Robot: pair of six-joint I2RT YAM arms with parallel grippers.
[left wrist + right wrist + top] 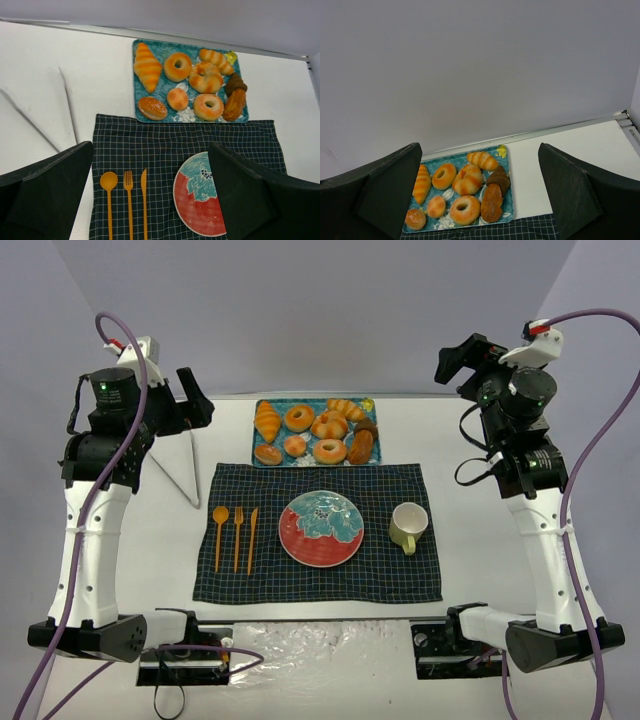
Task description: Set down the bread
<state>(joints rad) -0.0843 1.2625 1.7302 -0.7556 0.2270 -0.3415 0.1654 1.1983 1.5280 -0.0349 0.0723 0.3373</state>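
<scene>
The bread [295,446] is a small round orange-tan bun with no hole, lying in the front row of the teal patterned tray [258,408] at the back of the table. It also shows in the left wrist view [177,98] and the right wrist view [436,206]. A red and teal plate [320,529] sits bare on the dark checked cloth [317,585]. My left gripper [196,396] is open and empty, raised at the left, well away from the tray. My right gripper [455,362] is open and empty, raised at the right.
The tray also holds ring doughnuts [299,417], a striped croissant [267,422], a glazed bun [268,453] and brown pastries [361,445]. An orange spoon [220,536], fork [238,538] and knife [253,539] lie left of the plate. A pale green mug [408,526] stands to its right.
</scene>
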